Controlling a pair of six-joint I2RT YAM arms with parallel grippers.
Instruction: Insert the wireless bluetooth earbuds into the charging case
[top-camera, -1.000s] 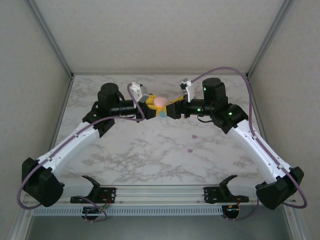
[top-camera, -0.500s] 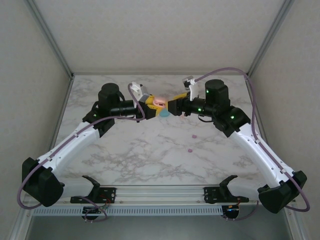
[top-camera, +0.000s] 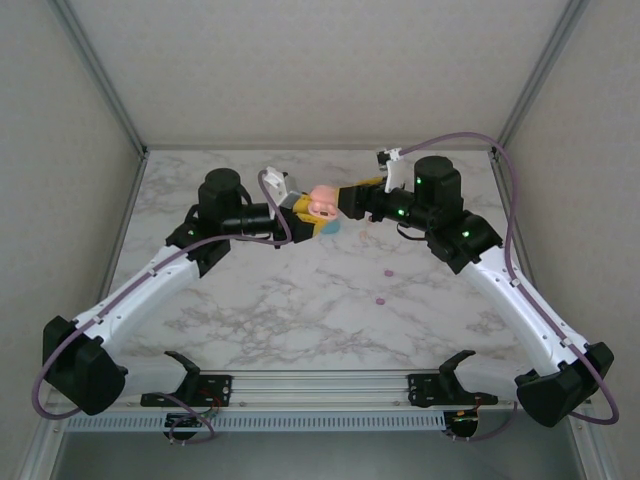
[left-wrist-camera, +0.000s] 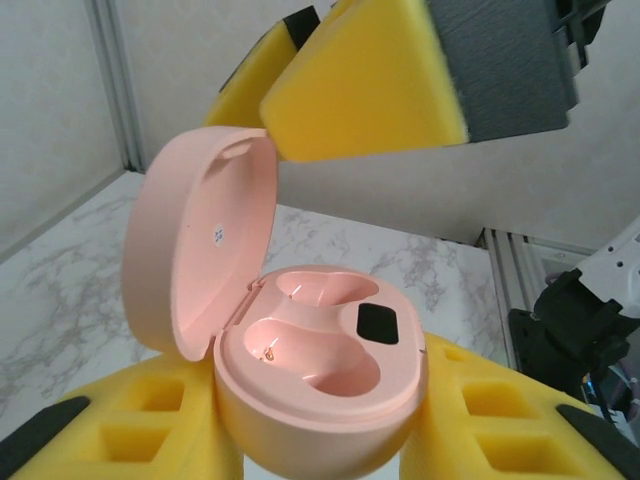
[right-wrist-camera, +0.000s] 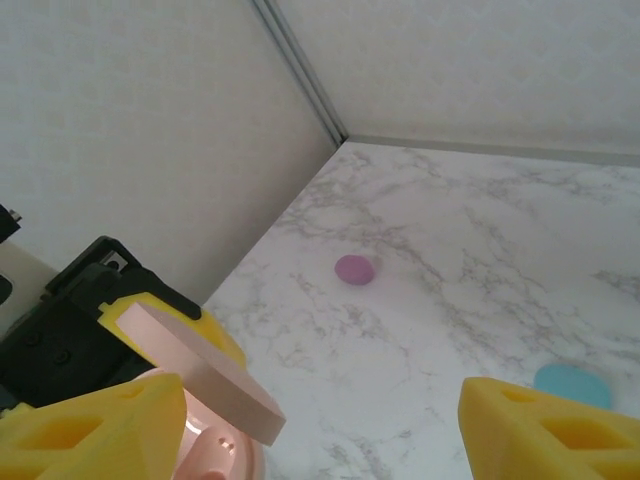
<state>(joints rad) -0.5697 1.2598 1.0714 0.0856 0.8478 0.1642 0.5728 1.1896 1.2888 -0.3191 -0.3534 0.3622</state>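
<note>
While the two arms met over the far middle of the marble counter (top-camera: 290, 310), the left end effector (top-camera: 303, 218) pinched a peach-pink charging case (top-camera: 322, 203) by its round base between yellow foam pads (left-wrist-camera: 105, 420), holding it up off the counter; the lid (left-wrist-camera: 200, 250) stood hinged open and upright at the left of the base in the left wrist view; two moulded wells and a small dark rectangle (left-wrist-camera: 378, 323) faced upward inside the base; the right end effector (top-camera: 345, 200) reached in from the opposite side with its fingers spread wide; from the left wrist camera those yellow fingers hung just above the lid's top edge, and whether they touched it could not be told; from the right wrist camera the lid's rim lay just beside one fingertip, with the other fingertip well apart from it; one tiny magenta-pink earbud (top-camera: 388, 271) lay on the counter right of centre, nearer the arm bases than the case, and a second earbud (top-camera: 379, 298) of the same colour lay near it, both well apart from the case; a teal rounded piece (top-camera: 330, 227) lay on the counter just beside the case in the overhead view; a small magenta round piece (right-wrist-camera: 354, 268) lay on the marble toward the counter's corner, its kind too small to tell.
</note>
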